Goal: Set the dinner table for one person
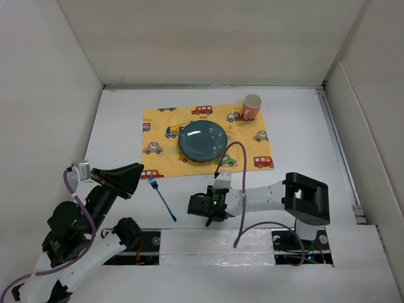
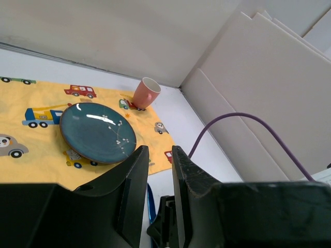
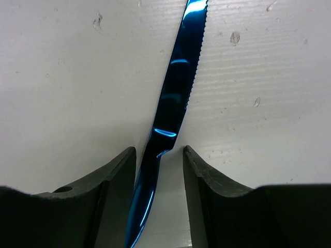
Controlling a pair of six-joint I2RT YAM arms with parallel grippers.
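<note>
Slightly open, the right pincer (image 3: 159,151) straddles a glossy blue serrated metal knife (image 3: 178,77). Its blade points away, along the gap.

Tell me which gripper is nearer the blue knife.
Right. The right gripper has its jaws either side of the knife on the dinner table; the left gripper hangs apart, left of the fork.

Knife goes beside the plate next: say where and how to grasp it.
Grip the knife at the narrow neck where handle meets blade, coming down from above, pinching across its width. It lies flat on the table, so only its thin edges offer purchase. The right pincer straddles that spot.
</note>
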